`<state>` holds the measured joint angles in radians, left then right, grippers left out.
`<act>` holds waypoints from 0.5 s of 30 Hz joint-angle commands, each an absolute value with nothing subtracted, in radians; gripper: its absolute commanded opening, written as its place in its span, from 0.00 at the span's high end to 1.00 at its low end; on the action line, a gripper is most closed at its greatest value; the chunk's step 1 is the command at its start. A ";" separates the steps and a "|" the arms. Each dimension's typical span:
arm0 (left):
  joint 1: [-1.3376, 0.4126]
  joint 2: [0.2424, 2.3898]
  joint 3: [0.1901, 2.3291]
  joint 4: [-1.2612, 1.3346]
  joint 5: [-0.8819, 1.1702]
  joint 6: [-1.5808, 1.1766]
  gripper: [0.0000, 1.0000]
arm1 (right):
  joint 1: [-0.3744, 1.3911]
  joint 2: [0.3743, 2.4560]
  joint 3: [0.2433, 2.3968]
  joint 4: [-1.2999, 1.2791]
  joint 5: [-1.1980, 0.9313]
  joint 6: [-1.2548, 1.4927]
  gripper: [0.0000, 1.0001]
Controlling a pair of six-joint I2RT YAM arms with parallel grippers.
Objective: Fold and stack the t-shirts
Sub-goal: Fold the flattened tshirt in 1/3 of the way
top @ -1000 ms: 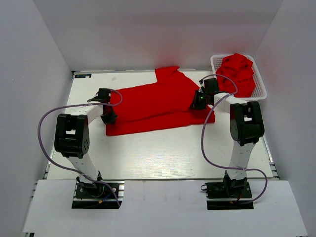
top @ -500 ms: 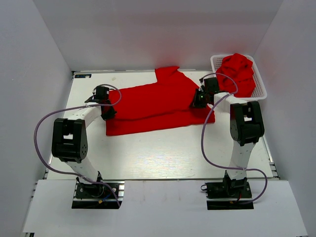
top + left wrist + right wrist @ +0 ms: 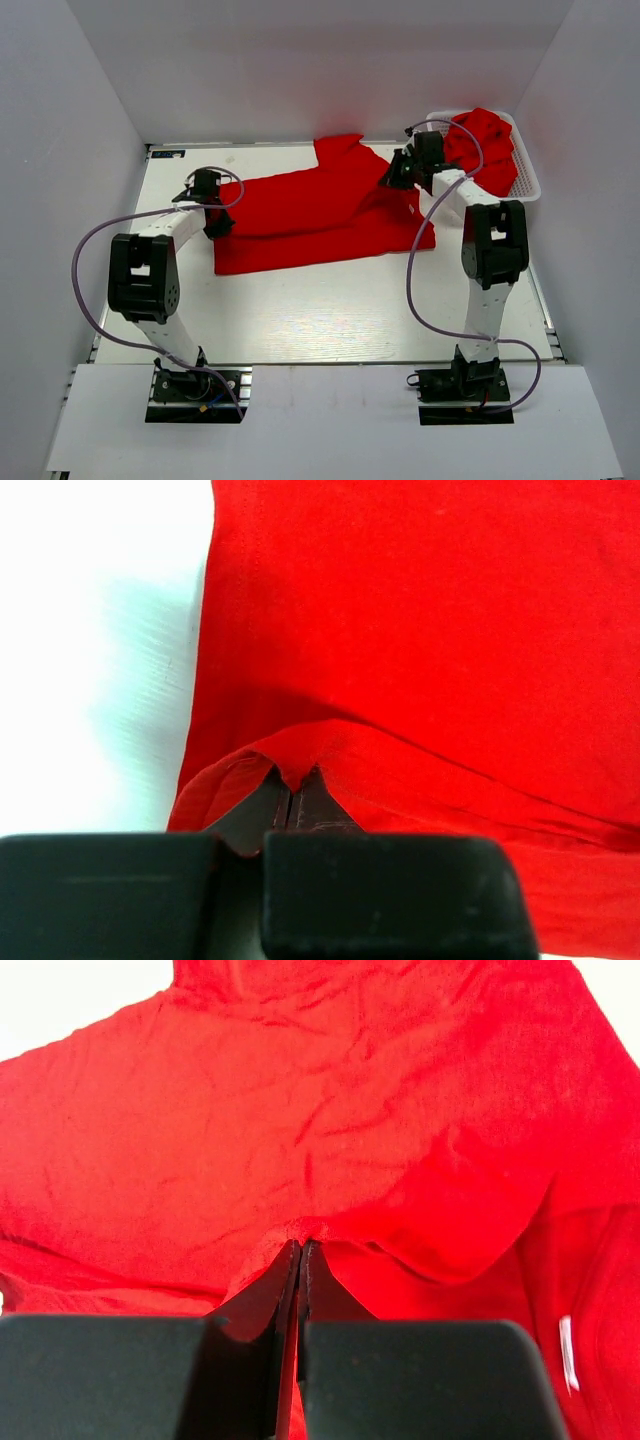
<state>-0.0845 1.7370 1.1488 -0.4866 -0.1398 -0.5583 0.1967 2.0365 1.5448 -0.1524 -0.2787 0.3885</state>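
Note:
A red t-shirt lies spread across the middle of the white table, partly folded lengthwise. My left gripper is shut on its left edge; the left wrist view shows the cloth pinched between the shut jaws. My right gripper is shut on the shirt's right part near the sleeve, and the right wrist view shows a fold of cloth pinched in the jaws. More red shirts are piled in a white basket at the back right.
Grey walls close in the table on the left, back and right. A purple cable loops from each arm over the table. The table's near part is bare white.
My right gripper has moved toward the back with the shirt's edge, pulling the cloth up. My left gripper has shifted a little toward the back along the left edge.

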 commanded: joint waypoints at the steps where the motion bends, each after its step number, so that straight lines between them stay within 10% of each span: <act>1: -0.069 1.746 1.195 -0.495 -0.158 -0.577 1.00 | 0.196 2.085 1.620 -0.130 -0.295 0.408 1.00; 15: -0.032 1.796 1.241 -0.486 -0.098 -0.597 1.00 | 0.218 2.209 1.775 -0.043 -0.357 0.247 1.00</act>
<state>-0.0414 1.8107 1.1992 -0.4942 -0.1055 -0.5884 0.2054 2.2005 1.7035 -0.1070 -0.3172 0.3305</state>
